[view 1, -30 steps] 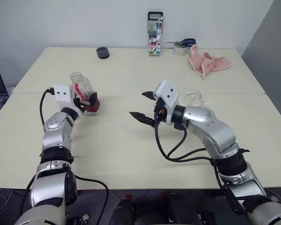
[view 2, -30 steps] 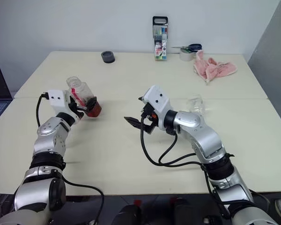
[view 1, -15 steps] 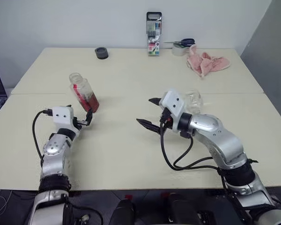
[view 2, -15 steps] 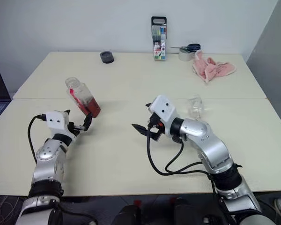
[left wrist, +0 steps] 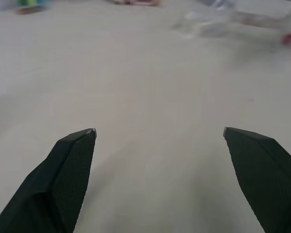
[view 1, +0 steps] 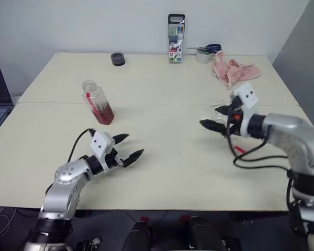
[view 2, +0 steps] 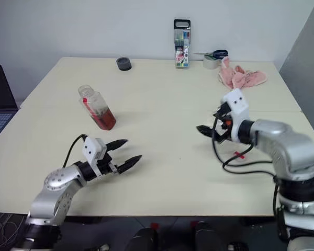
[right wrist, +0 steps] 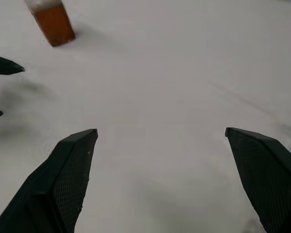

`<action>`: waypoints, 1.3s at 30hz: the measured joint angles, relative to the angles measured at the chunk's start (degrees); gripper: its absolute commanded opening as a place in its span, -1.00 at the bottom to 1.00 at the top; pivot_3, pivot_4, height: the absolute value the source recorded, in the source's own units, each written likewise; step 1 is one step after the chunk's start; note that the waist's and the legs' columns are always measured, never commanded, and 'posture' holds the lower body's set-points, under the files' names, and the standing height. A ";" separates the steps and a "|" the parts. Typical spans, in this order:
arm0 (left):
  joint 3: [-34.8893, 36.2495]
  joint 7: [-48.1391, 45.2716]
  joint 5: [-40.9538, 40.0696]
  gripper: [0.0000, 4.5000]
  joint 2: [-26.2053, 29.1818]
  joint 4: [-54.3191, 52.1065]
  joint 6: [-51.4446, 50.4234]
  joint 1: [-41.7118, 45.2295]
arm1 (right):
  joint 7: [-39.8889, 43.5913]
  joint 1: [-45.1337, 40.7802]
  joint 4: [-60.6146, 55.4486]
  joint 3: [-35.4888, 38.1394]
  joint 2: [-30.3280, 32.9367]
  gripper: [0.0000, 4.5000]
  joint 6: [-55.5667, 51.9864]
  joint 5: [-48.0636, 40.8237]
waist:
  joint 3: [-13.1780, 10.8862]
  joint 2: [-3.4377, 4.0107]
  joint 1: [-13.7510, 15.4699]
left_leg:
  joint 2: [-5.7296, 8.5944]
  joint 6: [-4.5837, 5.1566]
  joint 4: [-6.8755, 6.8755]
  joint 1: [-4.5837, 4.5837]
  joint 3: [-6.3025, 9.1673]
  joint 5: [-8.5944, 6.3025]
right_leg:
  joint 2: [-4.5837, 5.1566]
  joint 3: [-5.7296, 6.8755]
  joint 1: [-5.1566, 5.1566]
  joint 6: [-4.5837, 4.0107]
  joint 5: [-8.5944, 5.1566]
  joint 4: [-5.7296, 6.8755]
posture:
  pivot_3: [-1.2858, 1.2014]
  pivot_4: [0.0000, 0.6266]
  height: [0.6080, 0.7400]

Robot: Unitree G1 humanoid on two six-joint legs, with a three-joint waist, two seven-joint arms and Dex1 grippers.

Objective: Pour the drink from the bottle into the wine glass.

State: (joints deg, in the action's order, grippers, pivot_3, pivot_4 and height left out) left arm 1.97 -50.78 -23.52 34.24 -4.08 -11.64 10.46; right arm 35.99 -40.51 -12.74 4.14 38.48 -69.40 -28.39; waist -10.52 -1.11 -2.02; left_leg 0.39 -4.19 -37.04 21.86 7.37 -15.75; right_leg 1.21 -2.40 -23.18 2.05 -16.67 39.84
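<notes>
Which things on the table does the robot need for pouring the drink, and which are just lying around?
For the job:
- bottle, uncapped, drink in its lower part
- wine glass, mostly hidden behind the right arm
- left tool and right tool, both open

Just lying about:
- pen case
- scissors on a tape roll
- pink cloth
- small dark round thing

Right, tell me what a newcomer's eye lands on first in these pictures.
First, the two open claws over the near half of the cream table: the left claw low near the front edge, the right claw held up on the right, both empty. Next, the bottle with reddish-brown drink, standing alone, uncapped and upright, on the left. The clutter along the far edge comes last: a marker pack and pink cloth.
</notes>
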 measured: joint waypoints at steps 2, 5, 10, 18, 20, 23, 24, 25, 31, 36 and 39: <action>-0.47 -4.00 -1.80 1.00 1.55 -0.60 -2.45 3.73 | 1.08 -3.62 7.55 0.15 3.46 1.00 -1.70 0.23 | 0.00 0.00 -0.05 | -0.01 0.01 0.03 0.00 -0.05 -0.01 | 0.00 -0.03 0.00 -0.02 -0.01 -0.06 | 0.03 -0.52 1.00; -2.09 -8.95 -2.42 1.00 2.97 -0.02 -3.69 7.24 | 4.57 -7.12 17.52 -2.09 5.58 1.00 -3.04 0.22 | 0.00 0.00 -0.51 | 0.00 0.02 0.08 0.05 -0.17 -0.01 | 0.02 -0.10 -0.03 -0.03 -0.01 -0.18 | 0.03 -0.52 1.00; -5.31 -16.38 -2.31 1.00 4.13 0.25 -4.06 11.33 | 11.32 -13.60 33.68 -8.98 6.26 1.00 -3.68 1.47 | -0.01 0.01 -1.33 | 0.00 0.02 0.09 0.08 -0.25 -0.01 | 0.06 -0.15 -0.04 -0.02 -0.01 -0.26 | 0.03 -0.52 1.00; -7.31 -20.02 0.07 1.00 3.81 3.88 -0.17 13.07 | 20.29 -23.38 56.26 -18.56 2.11 1.00 1.59 9.02 | -0.02 0.03 -1.41 | 0.02 0.02 0.06 0.10 -0.22 -0.01 | 0.07 -0.13 -0.07 -0.02 0.00 -0.25 | 0.03 -0.52 1.00; -7.31 -20.09 0.51 1.00 3.75 4.52 0.83 12.93 | 22.14 -24.50 60.01 -19.63 0.89 1.00 3.29 10.64 | -0.03 0.03 -1.40 | 0.03 0.02 0.05 0.12 -0.21 -0.01 | 0.08 -0.13 -0.07 -0.02 0.00 -0.25 | 0.03 -0.52 1.00; -7.31 -20.07 1.14 1.00 3.50 4.62 2.13 12.34 | 24.25 -26.81 65.40 -20.06 -0.65 1.00 5.70 12.99 | -0.03 0.04 -1.40 | 0.02 0.01 0.06 0.12 -0.21 -0.01 | 0.08 -0.13 -0.09 -0.02 0.00 -0.24 | 0.03 -0.52 1.00; -7.31 -20.06 1.26 1.00 3.35 4.62 2.37 12.11 | 24.76 -27.58 66.98 -20.06 -1.08 1.00 6.48 13.83 | -0.03 0.04 -1.40 | 0.02 0.01 0.06 0.11 -0.20 -0.01 | 0.08 -0.13 -0.09 -0.02 0.00 -0.24 | 0.03 -0.52 1.00; -7.31 -20.05 1.38 1.00 3.19 4.62 2.64 11.85 | 25.24 -28.16 68.24 -20.05 -1.44 1.00 7.09 14.37 | -0.03 0.04 -1.40 | 0.02 0.01 0.06 0.11 -0.19 -0.01 | 0.08 -0.12 -0.09 -0.02 0.00 -0.23 | 0.03 -0.52 1.00; -7.43 -19.85 2.25 1.00 2.08 4.62 4.58 9.87 | 27.34 -30.02 74.82 -20.23 -4.39 0.27 10.79 19.29 | -0.04 0.06 -1.41 | 0.03 0.01 0.05 0.11 -0.19 -0.01 | 0.08 -0.12 -0.09 -0.02 0.00 -0.21 | 0.03 -0.52 1.00; -7.72 -19.50 2.48 1.00 1.44 4.58 4.80 9.62 | 28.09 -30.82 77.88 -19.78 -6.21 -0.52 13.46 22.18 | -0.04 0.06 -1.42 | 0.03 0.01 0.04 0.10 -0.19 -0.01 | 0.09 -0.13 -0.09 -0.02 0.00 -0.17 | 0.03 -0.52 1.00; -7.78 -18.74 2.65 1.00 1.17 4.35 4.76 9.61 | 28.38 -31.38 79.23 -18.78 -6.88 -0.90 13.77 22.82 | -0.04 0.06 -1.42 | 0.03 0.01 0.03 0.08 -0.19 -0.01 | 0.08 -0.13 -0.09 -0.02 0.00 -0.15 | 0.03 -0.52 1.00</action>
State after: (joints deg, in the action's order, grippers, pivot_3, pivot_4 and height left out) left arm -5.81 -69.52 -20.88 35.41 0.28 -6.88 20.06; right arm 64.37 -71.89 66.49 -14.64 31.60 -55.64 -5.58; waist -10.56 -1.05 -3.43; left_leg 0.42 -4.18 -37.02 21.93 7.18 -15.76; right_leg 1.29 -2.54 -23.26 2.03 -16.67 39.69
